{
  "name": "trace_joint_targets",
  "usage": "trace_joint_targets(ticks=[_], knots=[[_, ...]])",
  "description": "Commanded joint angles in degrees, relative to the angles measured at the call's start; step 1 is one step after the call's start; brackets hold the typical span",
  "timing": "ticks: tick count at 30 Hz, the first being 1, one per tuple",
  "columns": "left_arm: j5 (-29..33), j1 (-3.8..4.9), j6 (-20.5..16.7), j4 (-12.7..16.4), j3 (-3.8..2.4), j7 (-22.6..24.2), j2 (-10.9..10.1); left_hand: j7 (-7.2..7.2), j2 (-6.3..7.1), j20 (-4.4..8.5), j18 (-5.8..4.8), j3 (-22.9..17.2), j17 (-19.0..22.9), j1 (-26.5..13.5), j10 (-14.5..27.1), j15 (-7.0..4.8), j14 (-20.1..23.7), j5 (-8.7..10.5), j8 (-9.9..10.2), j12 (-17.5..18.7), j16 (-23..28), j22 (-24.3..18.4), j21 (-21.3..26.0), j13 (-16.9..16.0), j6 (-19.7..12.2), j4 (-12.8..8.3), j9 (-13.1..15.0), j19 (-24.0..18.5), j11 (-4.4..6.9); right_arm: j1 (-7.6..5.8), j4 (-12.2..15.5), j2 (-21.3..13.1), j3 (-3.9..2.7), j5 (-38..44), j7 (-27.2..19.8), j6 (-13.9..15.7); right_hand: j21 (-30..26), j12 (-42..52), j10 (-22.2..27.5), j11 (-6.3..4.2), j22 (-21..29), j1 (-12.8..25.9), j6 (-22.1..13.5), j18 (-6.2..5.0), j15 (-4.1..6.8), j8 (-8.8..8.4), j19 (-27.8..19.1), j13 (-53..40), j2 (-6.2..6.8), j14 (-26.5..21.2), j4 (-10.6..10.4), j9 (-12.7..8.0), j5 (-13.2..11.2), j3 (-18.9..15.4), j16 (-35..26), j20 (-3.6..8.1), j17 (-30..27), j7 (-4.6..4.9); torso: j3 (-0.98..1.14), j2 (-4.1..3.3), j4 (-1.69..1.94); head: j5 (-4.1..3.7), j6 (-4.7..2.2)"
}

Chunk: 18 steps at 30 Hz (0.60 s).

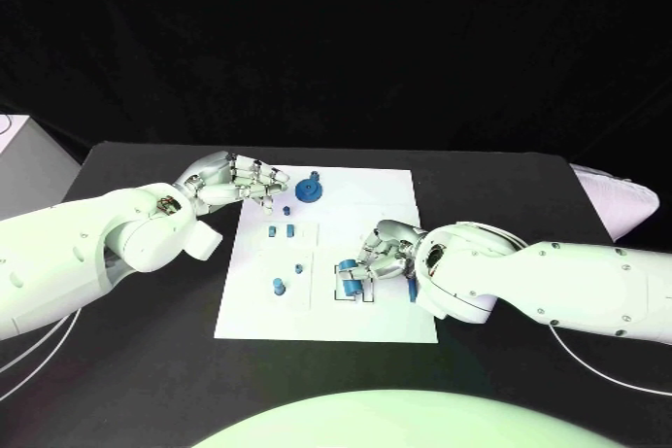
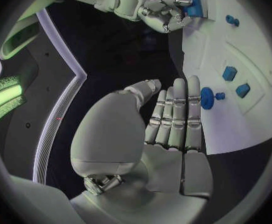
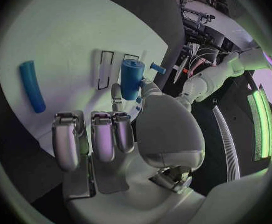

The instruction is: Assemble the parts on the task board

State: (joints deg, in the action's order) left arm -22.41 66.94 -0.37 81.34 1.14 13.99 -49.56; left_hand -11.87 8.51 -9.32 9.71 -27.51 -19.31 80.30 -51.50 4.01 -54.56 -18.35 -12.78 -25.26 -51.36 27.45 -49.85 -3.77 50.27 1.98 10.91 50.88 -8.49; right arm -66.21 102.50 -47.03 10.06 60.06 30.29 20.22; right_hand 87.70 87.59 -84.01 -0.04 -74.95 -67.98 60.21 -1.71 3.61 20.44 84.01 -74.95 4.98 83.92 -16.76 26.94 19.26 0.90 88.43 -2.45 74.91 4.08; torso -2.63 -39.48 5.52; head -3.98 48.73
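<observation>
The white task board (image 1: 378,317) lies mid-table. My right hand (image 1: 381,252) pinches a blue cylinder (image 1: 346,277) just above the board's middle; the right wrist view shows the cylinder (image 3: 131,77) between thumb and finger, near two outlined slots (image 3: 105,62). A blue rod (image 3: 33,86) lies flat on the board beside that hand. My left hand (image 1: 235,184) hovers at the board's far left corner, fingers straight (image 2: 175,118), holding nothing. Close to its fingertips sits a round blue part with a knob (image 2: 208,95), also seen from the head camera (image 1: 311,189). Two small blue blocks (image 1: 282,231) stand below it.
Small blue pieces (image 1: 281,288) sit on the board's left half. A pale object (image 1: 17,137) stands at the table's far left edge and a white rounded one (image 1: 619,193) at its right edge. Black table surrounds the board.
</observation>
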Motion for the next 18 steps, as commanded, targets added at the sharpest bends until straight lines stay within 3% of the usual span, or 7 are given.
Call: trace_joint_targets(ticks=[1, 7, 11, 13, 18], knots=[[0.41, 0.02, 0.8, 0.17, -0.04, 0.15, 0.0, -0.17, -0.17, 0.04, 0.8, 0.02, -0.05, -0.1, 0.3, 0.29, 0.18, -0.09, -0.28, 0.28, 0.28, 0.05, -0.22, -0.06, -0.01, 0.29, -0.07, -0.32, -0.09, 0.11, -0.27, 0.21, 0.04, 1.57, 0.59, -1.44, -0.03, 0.04, -4.11, -0.22, -12.98, 0.73, -0.11, 1.06, 0.44, 0.21, 5.17, -12.68, -0.13, 5.23, 0.0, 0.0, -0.5, 0.01, 0.24, 0.45, 11.35, -0.08, 0.01, 0.02, 0.01, 0.06, 0.1], [0.41, 0.02, 0.83, 0.18, -0.04, 0.11, -0.03, -0.17, -0.17, 0.04, 0.8, 0.02, -0.05, -0.1, 0.3, 0.29, 0.18, -0.09, -0.28, 0.28, 0.28, 0.05, -0.22, -0.06, -0.01, 0.29, -0.07, -0.32, -0.09, 0.19, -0.49, 0.45, 0.04, 1.77, 0.58, -1.95, -0.08, -0.19, -3.95, -0.21, -12.95, 1.68, -0.31, 1.04, 0.45, 0.47, 5.15, -12.5, 0.51, 5.21, -0.01, 0.0, -1.69, -0.47, 0.19, 0.51, 11.28, -0.07, -0.01, 0.0, 0.03, 0.04, 0.19], [0.41, 0.02, 0.86, 0.19, -0.04, 0.04, -0.05, -0.17, -0.17, 0.04, 0.8, 0.02, -0.05, -0.1, 0.3, 0.29, 0.18, -0.09, -0.28, 0.28, 0.28, 0.05, -0.22, -0.06, -0.01, 0.29, -0.07, -0.32, -0.09, 0.25, -0.59, 0.46, 0.04, 2.25, 0.56, -1.66, -0.12, -0.38, -3.85, -0.2, -12.95, 3.56, -0.55, 1.04, 0.45, 1.06, 5.14, -12.39, 0.91, 5.22, -0.09, 0.07, -5.61, -1.39, 0.18, 0.53, 11.33, -0.06, -0.01, 0.01, 0.07, 0.06, 0.26], [0.41, 0.02, 0.86, 0.19, -0.04, 0.02, -0.07, -0.17, -0.17, 0.04, 0.8, 0.02, -0.05, -0.1, 0.3, 0.29, 0.18, -0.09, -0.28, 0.28, 0.28, 0.05, -0.22, -0.06, -0.01, 0.29, -0.07, -0.32, -0.09, 0.29, -0.52, 0.43, 0.04, 2.42, 0.49, -1.58, -0.16, -0.43, -3.83, -0.19, -12.93, 4.78, -0.68, 1.03, 0.44, 1.33, 5.13, -12.38, 0.85, 5.22, -0.11, 0.11, -6.4, -2.22, 0.16, 0.53, 11.32, -0.05, -0.01, 0.0, 0.1, 0.01, 0.29], [0.41, 0.02, 0.85, 0.2, -0.04, -0.02, -0.1, -0.17, -0.17, 0.04, 0.8, 0.02, -0.05, -0.1, 0.3, 0.29, 0.18, -0.09, -0.28, 0.28, 0.28, 0.05, -0.22, -0.06, -0.01, 0.29, -0.07, -0.32, -0.09, 0.33, -0.32, 0.31, 0.05, 2.56, 0.29, -1.55, -0.07, -0.63, -3.71, -0.17, -13.04, 8.92, -1.07, 1.06, 0.42, 2.04, 5.17, -12.27, 1.29, 5.24, -0.22, 0.24, -10.65, -6.43, 0.16, 0.51, 11.4, -0.04, -0.01, -0.01, 0.09, 0.09, 0.39]])
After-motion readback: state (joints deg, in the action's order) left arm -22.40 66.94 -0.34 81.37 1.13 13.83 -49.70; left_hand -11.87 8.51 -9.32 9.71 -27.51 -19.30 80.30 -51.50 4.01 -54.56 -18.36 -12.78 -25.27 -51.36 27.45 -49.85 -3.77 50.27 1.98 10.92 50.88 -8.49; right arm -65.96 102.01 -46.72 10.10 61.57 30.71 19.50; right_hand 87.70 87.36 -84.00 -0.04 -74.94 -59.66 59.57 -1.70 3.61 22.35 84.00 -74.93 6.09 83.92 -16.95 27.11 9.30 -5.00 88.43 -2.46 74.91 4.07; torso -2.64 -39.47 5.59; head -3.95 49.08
